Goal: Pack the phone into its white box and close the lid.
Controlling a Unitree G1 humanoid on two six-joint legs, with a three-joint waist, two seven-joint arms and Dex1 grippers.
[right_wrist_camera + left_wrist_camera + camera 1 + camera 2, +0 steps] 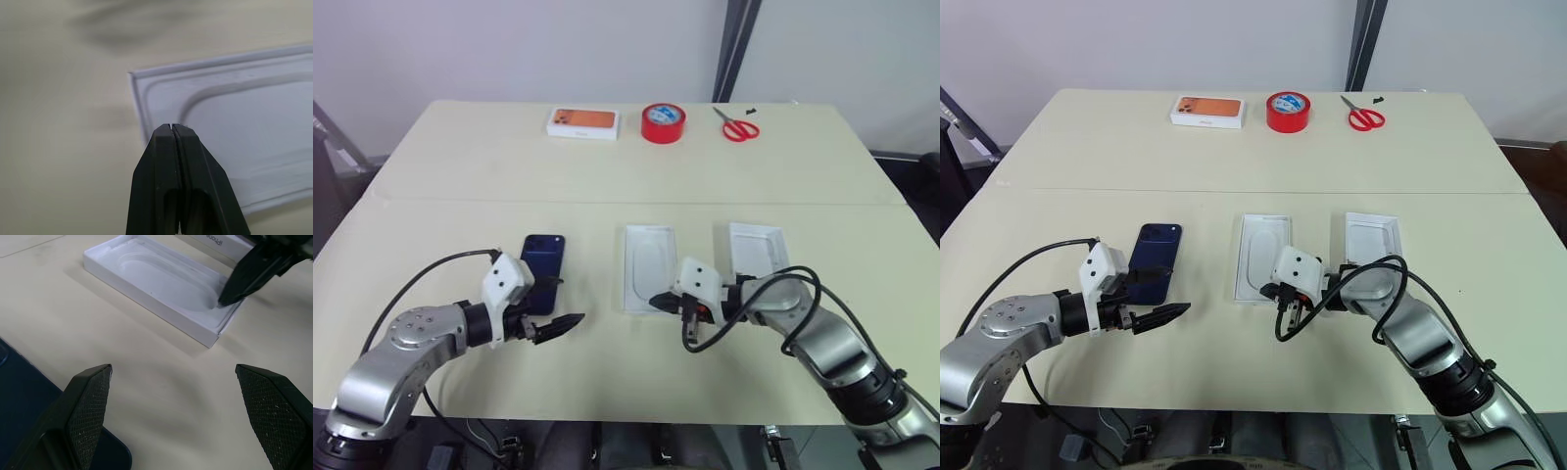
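The dark navy phone (542, 270) lies flat on the table, left of centre; its corner (29, 421) shows beside my left gripper. My left gripper (560, 326) hovers open just in front of the phone's near end and holds nothing. The shallow white box (649, 266) sits at the centre, its floor covered by a white insert with a rounded recess (171, 281). My right gripper (658, 302) is shut, its tips (171, 129) at the box's near end by the recess edge, with nothing seen between them. The white lid (756, 247) lies right of the box, partly behind my right arm.
At the table's far side stand a white box with an orange picture (583, 122), a red tape roll (663, 123) and red scissors (737, 126). A seam (607, 203) crosses the table between them and the work area.
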